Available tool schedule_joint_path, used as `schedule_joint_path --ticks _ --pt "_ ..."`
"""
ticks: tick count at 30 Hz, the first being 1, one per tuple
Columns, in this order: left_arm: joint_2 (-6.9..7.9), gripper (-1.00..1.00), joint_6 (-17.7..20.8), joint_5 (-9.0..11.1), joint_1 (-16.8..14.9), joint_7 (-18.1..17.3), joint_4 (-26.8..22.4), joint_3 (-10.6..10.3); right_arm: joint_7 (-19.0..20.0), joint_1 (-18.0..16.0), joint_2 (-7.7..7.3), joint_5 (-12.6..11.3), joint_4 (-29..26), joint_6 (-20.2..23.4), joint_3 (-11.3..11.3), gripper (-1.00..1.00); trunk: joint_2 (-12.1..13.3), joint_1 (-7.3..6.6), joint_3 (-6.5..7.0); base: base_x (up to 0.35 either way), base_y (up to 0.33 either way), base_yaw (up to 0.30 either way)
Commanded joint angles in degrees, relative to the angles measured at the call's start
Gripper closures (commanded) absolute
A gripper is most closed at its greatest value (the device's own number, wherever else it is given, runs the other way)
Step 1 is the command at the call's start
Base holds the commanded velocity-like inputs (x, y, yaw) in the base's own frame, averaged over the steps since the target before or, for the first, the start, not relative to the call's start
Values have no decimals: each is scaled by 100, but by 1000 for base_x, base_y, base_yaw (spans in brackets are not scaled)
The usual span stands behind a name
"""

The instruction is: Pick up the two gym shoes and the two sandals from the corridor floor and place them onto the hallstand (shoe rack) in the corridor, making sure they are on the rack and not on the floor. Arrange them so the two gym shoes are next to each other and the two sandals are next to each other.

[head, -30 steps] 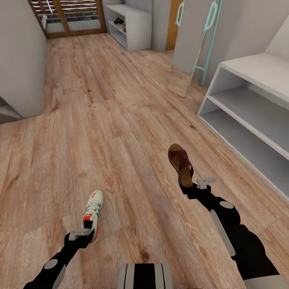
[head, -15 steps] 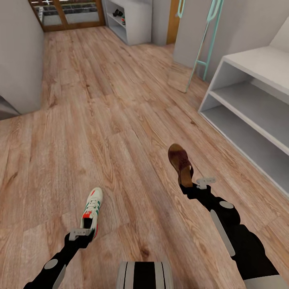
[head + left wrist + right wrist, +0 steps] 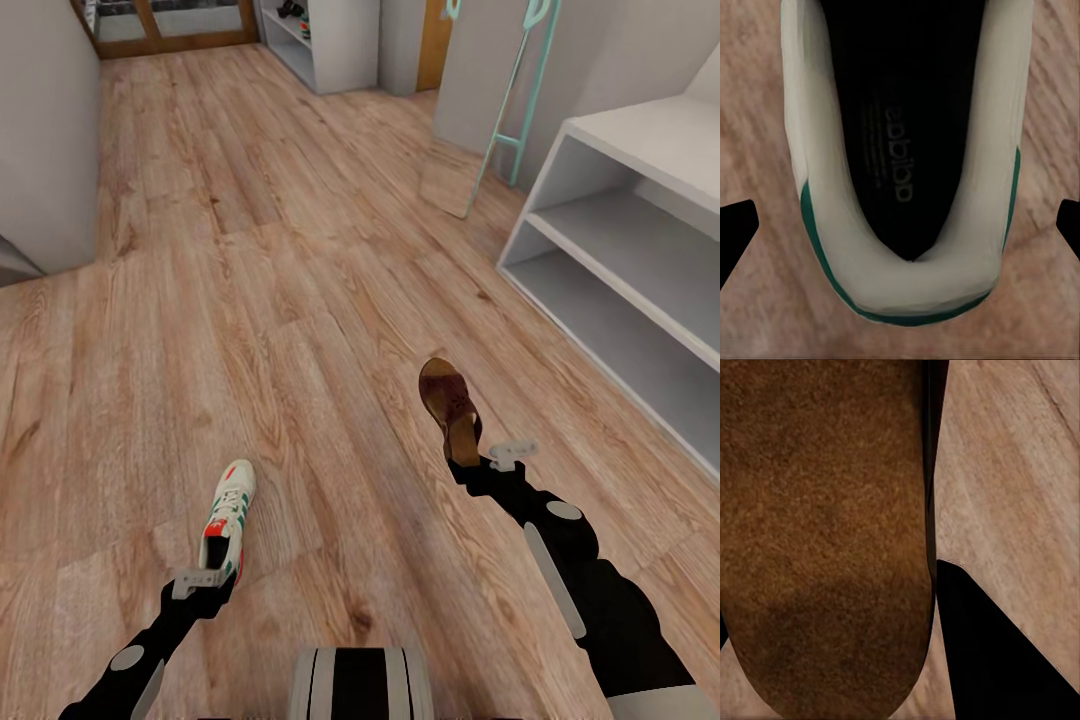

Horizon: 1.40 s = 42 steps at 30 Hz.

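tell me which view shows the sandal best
The head view: the whole sandal shows there, strap and footbed, held at its heel by the right hand above the floor. The right wrist view gives just a close brown footbed.

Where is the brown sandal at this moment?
In the head view, the sandal sits right of centre, held in the right pincer above the floor, near the rack.

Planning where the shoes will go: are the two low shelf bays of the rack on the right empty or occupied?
Empty as far as they show: both bays of the rack are bare grey in the head view; their far right parts are cut off.
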Motion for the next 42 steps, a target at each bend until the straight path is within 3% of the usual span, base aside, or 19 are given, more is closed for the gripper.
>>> schedule_joint_path --ticks 1,5,32,39,42 --pt "-5 -100 -27 -59 -5 -37 2 48 -20 -3 -4 -59 -6 34 5 100 -3 1 -26 0 0 0" --pt "-5 -100 -27 -59 -5 -37 2 48 -22 -3 -4 -56 -5 34 5 100 -8 12 -115 0 0 0" --pt "10 -100 -29 -59 -5 -37 1 49 -19 -3 -4 -59 -5 37 5 100 -8 12 -115 0 0 0" --pt "8 -100 -27 -59 -5 -37 2 48 -18 -3 -4 -63 -9 37 5 100 -18 30 -270 0 0 0" --pt "11 -100 -28 -59 -5 -37 2 49 -20 -3 -4 -64 -7 37 5 100 -18 30 -270 0 0 0"
